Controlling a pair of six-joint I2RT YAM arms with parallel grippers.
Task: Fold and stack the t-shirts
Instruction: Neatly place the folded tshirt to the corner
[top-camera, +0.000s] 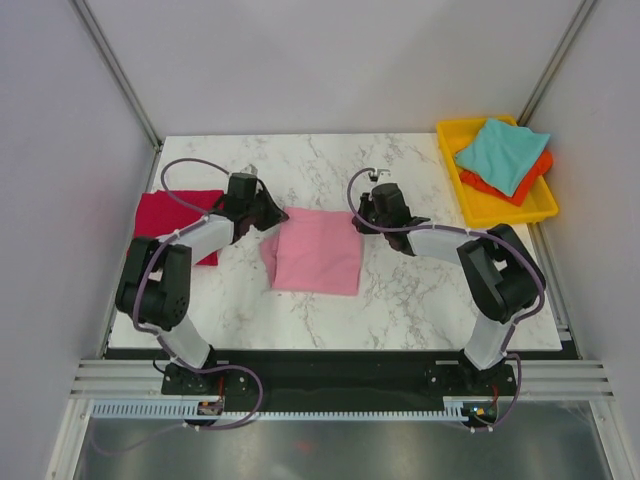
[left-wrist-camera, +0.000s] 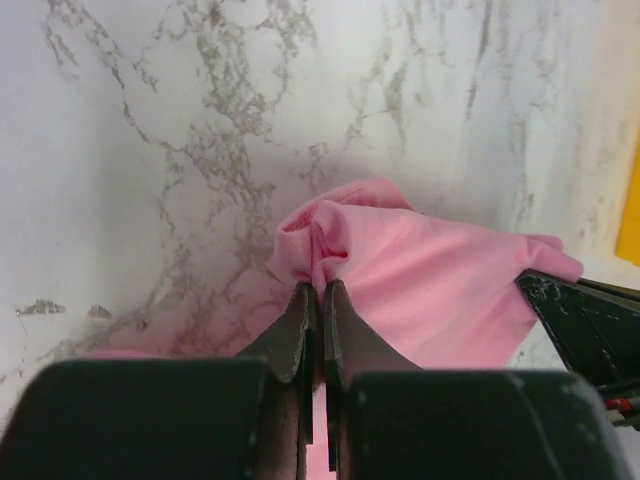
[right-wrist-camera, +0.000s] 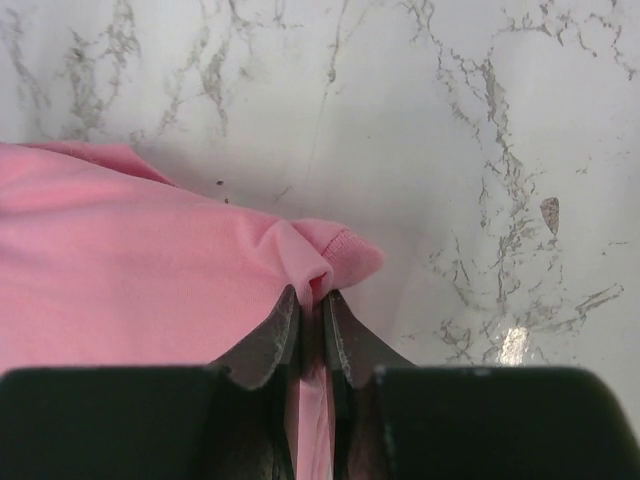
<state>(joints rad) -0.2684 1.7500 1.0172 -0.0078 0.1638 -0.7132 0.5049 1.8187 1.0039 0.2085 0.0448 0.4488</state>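
The light pink t-shirt (top-camera: 318, 250) lies partly folded in the middle of the marble table. My left gripper (top-camera: 275, 215) is shut on its far left corner, seen pinched in the left wrist view (left-wrist-camera: 322, 285). My right gripper (top-camera: 358, 220) is shut on its far right corner, where the hem (right-wrist-camera: 345, 250) bunches above the jaws (right-wrist-camera: 312, 295). The crimson red t-shirt (top-camera: 175, 222) lies flat at the left, under my left arm. The teal t-shirt (top-camera: 502, 152) lies on the orange t-shirt (top-camera: 520, 185) in the tray.
A yellow plastic tray (top-camera: 488, 210) stands at the far right corner of the table. The marble table top (top-camera: 400, 290) ends at a metal frame rail on the left and right. My right finger shows in the left wrist view (left-wrist-camera: 585, 320).
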